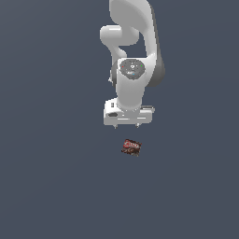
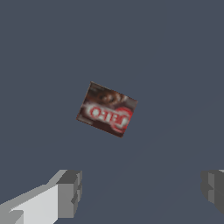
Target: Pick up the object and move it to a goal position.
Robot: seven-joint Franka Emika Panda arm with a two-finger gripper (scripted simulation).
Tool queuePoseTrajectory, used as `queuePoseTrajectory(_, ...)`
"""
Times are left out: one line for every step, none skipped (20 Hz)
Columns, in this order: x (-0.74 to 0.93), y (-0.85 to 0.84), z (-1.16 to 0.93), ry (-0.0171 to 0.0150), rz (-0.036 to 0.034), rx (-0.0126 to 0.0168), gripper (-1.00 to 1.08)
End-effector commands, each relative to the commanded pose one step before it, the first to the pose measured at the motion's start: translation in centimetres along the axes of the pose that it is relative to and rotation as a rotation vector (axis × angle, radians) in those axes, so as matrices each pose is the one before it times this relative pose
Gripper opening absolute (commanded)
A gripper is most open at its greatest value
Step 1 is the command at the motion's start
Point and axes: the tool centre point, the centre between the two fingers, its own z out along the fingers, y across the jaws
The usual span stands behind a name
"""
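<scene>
In the exterior view we have our gripper (image 1: 128, 125) hanging over the plain dark floor (image 1: 46, 186), and just off it toward that view's right and lower lies the object (image 1: 132, 147), untouched. Through the wrist view our fingers (image 2: 70, 192) stand wide apart with nothing between them. We judge this the approach step; next we must centre over the box, turn to match its tilt, then descend.

You're in a sim render, no real room: flat, untextured slate-blue ground (image 1: 46, 186) fills every corner of the frame, w/ smooth, shaded arm (image 1: 133, 70).
</scene>
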Motion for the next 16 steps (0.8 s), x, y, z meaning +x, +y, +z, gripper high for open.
queuePoseTrajectory(0.000, 0.001, 0.000, 0.00000, 0.00000, 0.00000, 1.00)
queuePoseTrajectory(-0.007, 0.026, 0.017, -0.00064, 0.00074, 0.00005, 1.00)
queuePoseTrajectory(-0.024, 0.062, 0.035, -0.00162, 0.00189, 0.00018, 1.00)
queuePoseTrajectory(-0.037, 0.108, 0.063, -0.00274, 0.00317, 0.00029, 1.00)
queuePoseTrajectory(-0.051, 0.148, 0.087, -0.00376, 0.00431, 0.00040, 1.00)
queuePoseTrajectory(-0.063, 0.189, 0.111, -0.00479, 0.00537, 0.00050, 1.00)
queuePoseTrajectory(-0.072, 0.218, 0.129, -0.00553, 0.00599, 0.00057, 1.00)
queuePoseTrajectory(-0.059, 0.189, 0.114, -0.00477, 0.00488, 0.00048, 1.00)
queuePoseTrajectory(-0.043, 0.144, 0.089, -0.00363, 0.00339, 0.00034, 1.00)
queuePoseTrajectory(-0.028, 0.101, 0.066, -0.00253, 0.00200, 0.00022, 1.00)
queuePoseTrajectory(-0.014, 0.055, 0.038, -0.00138, 0.00068, 0.00009, 1.00)
queuePoseTrajectory(-0.005, 0.033, -0.003, 0.00000, 0.00000, 0.00000, 1.00)
queuePoseTrajectory(0.013, -0.057, -0.006, 0.00053, -0.00107, -0.00009, 1.00)
queuePoseTrajectory(0.001, -0.022, -0.029, 0.00067, 0.00099, 0.00005, 1.00)
queuePoseTrajectory(-0.009, -0.007, -0.022, 0.00012, 0.00218, 0.00015, 1.00)
queuePoseTrajectory(-0.008, 0.007, -0.009, -0.00010, 0.00154, 0.00011, 1.00)
